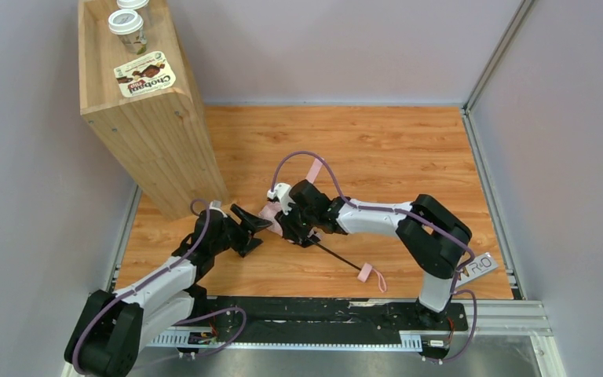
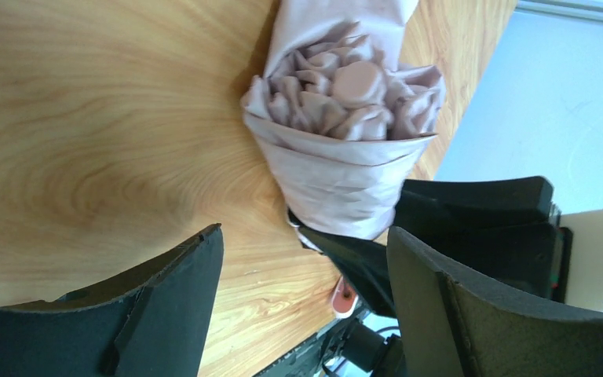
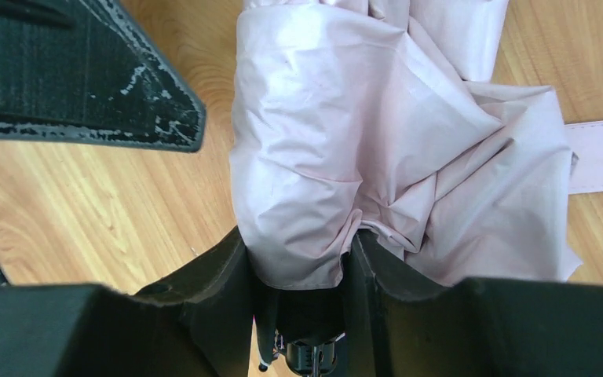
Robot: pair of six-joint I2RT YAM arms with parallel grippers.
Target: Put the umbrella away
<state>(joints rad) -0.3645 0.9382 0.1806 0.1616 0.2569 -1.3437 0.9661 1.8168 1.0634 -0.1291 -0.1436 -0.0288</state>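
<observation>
The umbrella (image 1: 272,215) is a small pale pink bundle lying on the wooden floor between both grippers. Its thin black shaft (image 1: 336,257) runs toward the near right and ends in a pink strap loop (image 1: 374,277). Another pink strap (image 1: 312,168) sticks out behind. My right gripper (image 1: 289,221) is shut on the bundle's fabric at its lower end (image 3: 302,263). My left gripper (image 1: 253,232) is open, just left of the bundle's tip. In the left wrist view the crumpled tip (image 2: 353,98) lies ahead of the open, empty gripper (image 2: 306,271).
A tall wooden box (image 1: 145,118) stands at the back left, with two lidded cups (image 1: 128,23) and a Chobani packet (image 1: 144,77) on top. Grey walls close in the sides. A metal rail (image 1: 487,169) runs along the right edge.
</observation>
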